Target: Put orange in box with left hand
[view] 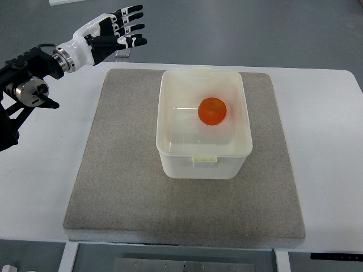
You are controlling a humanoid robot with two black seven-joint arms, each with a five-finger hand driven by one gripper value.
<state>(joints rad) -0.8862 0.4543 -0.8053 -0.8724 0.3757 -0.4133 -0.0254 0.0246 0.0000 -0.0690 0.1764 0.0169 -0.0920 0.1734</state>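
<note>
Orange point(212, 111), one, round and glossy, lying inside the box point(170, 148) on its floor, toward the far part of the interior, a little right of the middle. Box: white translucent plastic, rectangular with rounded corners, open at the top, with a small latch tab on both the near and far rims; it stands upright on the mat point(119, 187), somewhat right of the mat's middle. Mat: grey, felt-like, squarish, laid flat on the white table point(45, 187) and covering most of its centre. Left hand point(116, 31): black-and-white fingered hand on an arm entering from the picture's left edge, held at the upper left beyond the table's far-left corner, well apart from the box; fingers extended and slightly spread, pointing right, holding nothing. Right arm: not visible. Grey floor shows beyond the table's far edge and below its near edge.
</note>
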